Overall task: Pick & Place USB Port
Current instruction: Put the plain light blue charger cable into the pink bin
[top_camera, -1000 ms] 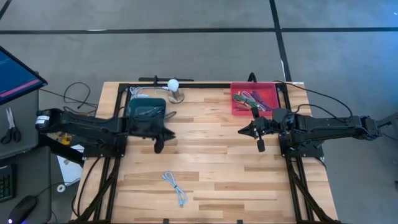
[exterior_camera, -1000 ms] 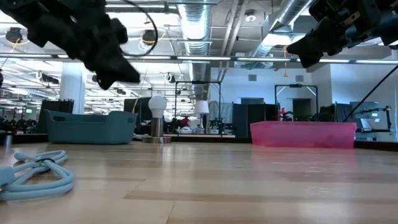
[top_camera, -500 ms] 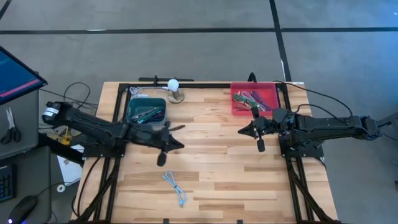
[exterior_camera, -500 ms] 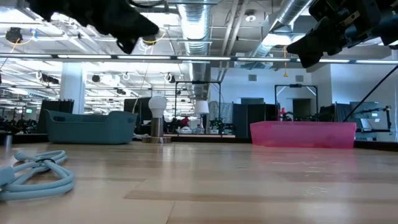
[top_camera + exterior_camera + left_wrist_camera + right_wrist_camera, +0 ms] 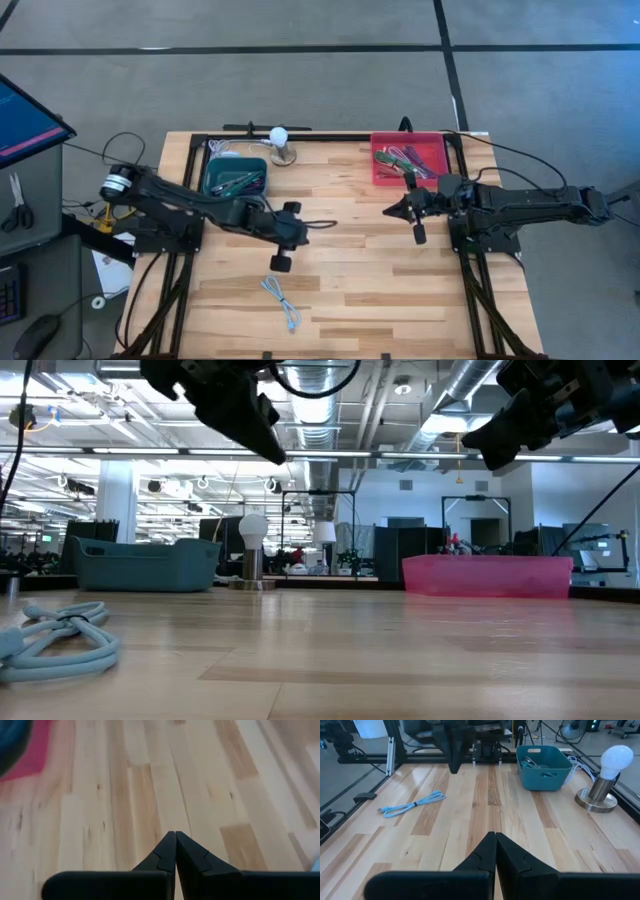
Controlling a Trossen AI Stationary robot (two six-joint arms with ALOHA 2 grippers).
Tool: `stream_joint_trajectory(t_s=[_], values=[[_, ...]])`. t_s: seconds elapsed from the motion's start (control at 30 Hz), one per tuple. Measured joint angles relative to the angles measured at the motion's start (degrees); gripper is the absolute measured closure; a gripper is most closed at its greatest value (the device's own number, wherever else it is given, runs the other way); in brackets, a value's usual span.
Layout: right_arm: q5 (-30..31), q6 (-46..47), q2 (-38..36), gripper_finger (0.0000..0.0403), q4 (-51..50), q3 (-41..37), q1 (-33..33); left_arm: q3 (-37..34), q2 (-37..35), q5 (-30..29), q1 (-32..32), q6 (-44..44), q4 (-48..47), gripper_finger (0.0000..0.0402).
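Left gripper closed, nothing in it, hovering above the table just beyond the light-blue USB cable, which lies loose near the front edge. Right gripper closed and empty too, parked near the red bin.

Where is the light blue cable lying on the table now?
In the high view the blue cable lies loose on the table's near-left part, just in front of the left gripper. It lies apart from the teal bin.
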Motion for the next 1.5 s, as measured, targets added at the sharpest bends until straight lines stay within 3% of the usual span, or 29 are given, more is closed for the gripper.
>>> stream_joint_trajectory(t_s=[0.13, 0.37, 0.67, 1.0, 1.5], values=[[0.02, 0.02, 0.01, 0.0403, -1.29, 0.02, 0.00, 3.16, 1.81, -0.88, -2.02, -1.19, -7.29, 0.0394], [0.07, 0.06, 0.02, 0.0403, -1.66, 0.02, 0.01, 3.11, 2.73, -2.03, -6.55, -1.91, -8.08, 0.0394], [0.20, 2.18, 0.02, 0.0403, -1.97, 0.02, 0.00, 2.87, 7.52, -2.70, -11.95, -11.19, -11.95, 0.0394], [1.43, 3.51, 0.47, 0.0403, -2.34, 0.02, 0.01, 2.85, 8.97, -0.04, -13.62, -12.07, -17.47, 0.0385], [2.99, 3.53, 6.51, 0.0403, 0.01, 0.02, -0.02, 2.65, 11.16, 3.54, -14.31, -19.50, -18.65, 0.0279]])
